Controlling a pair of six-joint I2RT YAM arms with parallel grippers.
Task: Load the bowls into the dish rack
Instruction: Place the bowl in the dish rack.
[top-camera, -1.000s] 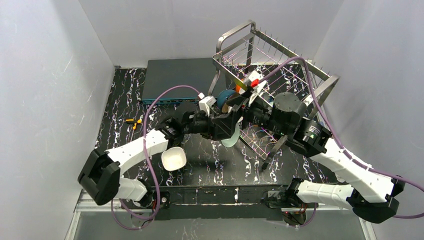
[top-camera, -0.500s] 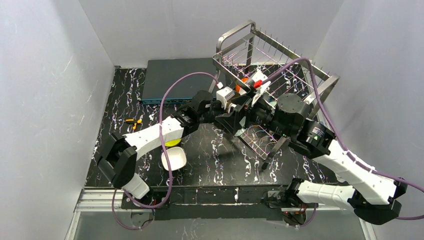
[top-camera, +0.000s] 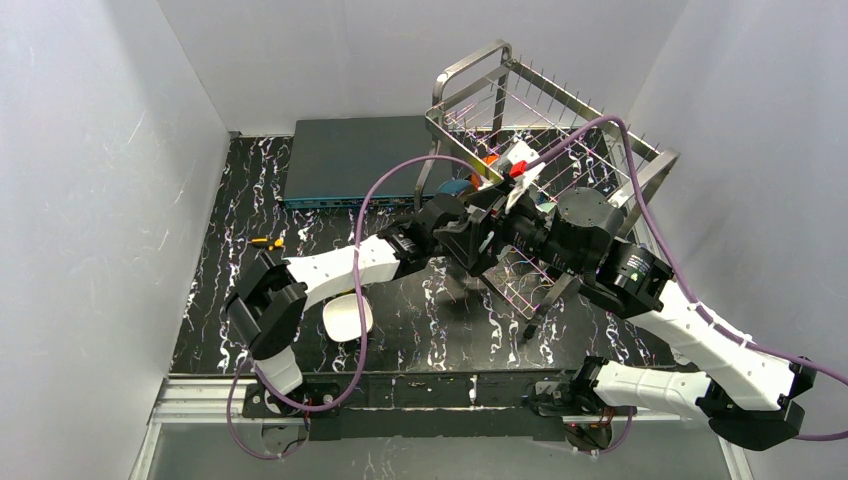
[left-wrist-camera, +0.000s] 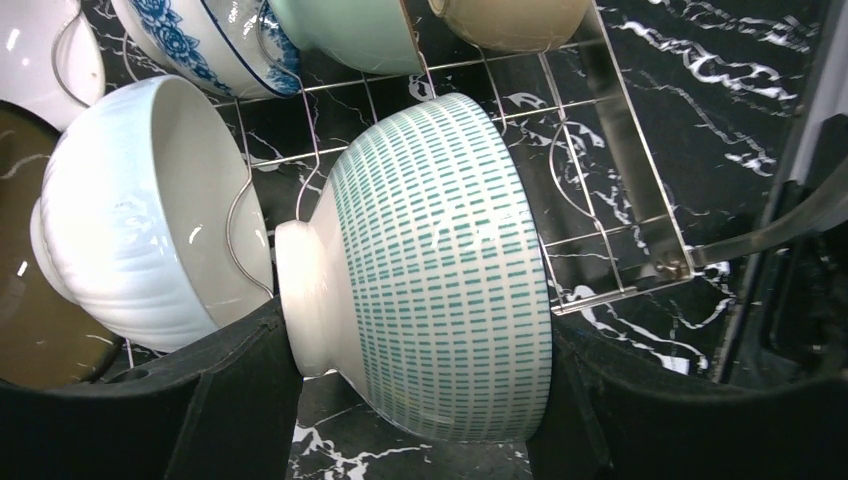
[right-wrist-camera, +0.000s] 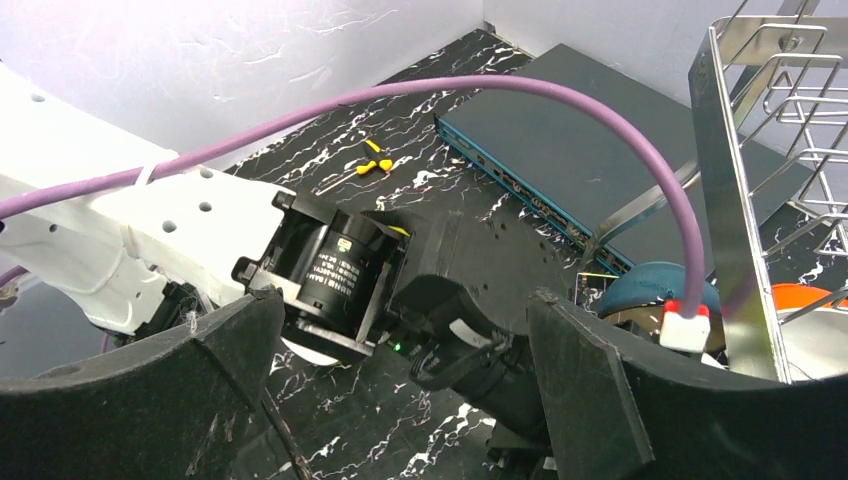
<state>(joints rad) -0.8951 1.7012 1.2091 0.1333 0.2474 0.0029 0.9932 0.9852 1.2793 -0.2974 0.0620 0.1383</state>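
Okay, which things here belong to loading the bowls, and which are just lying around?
Job: dish rack, green-dashed bowl, white ribbed bowl, blue floral bowl, loose white bowl.
Lying about: flat dark box, yellow-handled tool.

Overhead from behind — wrist views close-in, dish rack (top-camera: 560, 125) common to all.

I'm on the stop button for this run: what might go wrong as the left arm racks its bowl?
1. The dashed bowl in the left gripper lies on its side close beside the white bowl; lowering it may knock them together.
2. The right gripper, open and empty, sits right by the left wrist; the arms may collide.
3. The purple cable arcs past the rack frame and might snag.
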